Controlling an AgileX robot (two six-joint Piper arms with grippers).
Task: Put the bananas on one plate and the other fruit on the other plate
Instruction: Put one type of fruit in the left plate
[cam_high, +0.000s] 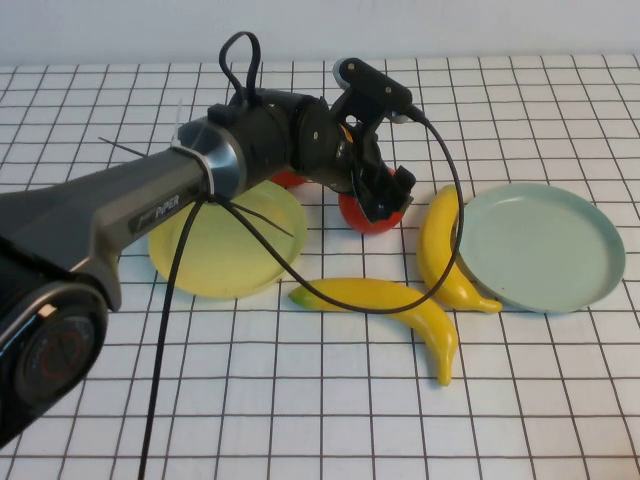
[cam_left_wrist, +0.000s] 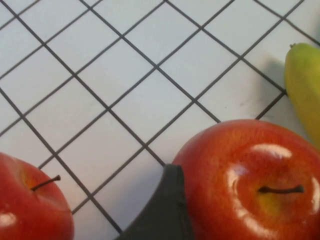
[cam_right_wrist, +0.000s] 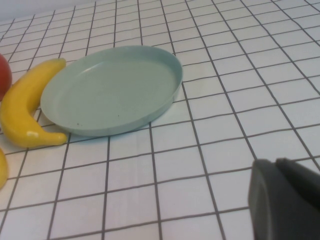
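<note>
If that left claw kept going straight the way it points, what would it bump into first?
Most likely the red apple right beneath it: the open left gripper points down at it. The right gripper, shut, stays near the blue-green plate.

Two bananas, two red apples and two plates on the gridded surface.

The yellow plate (cam_high: 225, 245) lies at nine o'clock and the blue-green plate (cam_high: 540, 245) at three o'clock, both upright and bare. One banana (cam_high: 445, 250), yellow with a greenish tip, curves against the blue-green plate's nine o'clock rim; the other banana (cam_high: 395, 305) lies at six o'clock, their ends apart. One glossy apple (cam_high: 368, 216) sits centrally, stem up; the second apple (cam_high: 288, 179) peeks out by the yellow plate's far rim.
</note>
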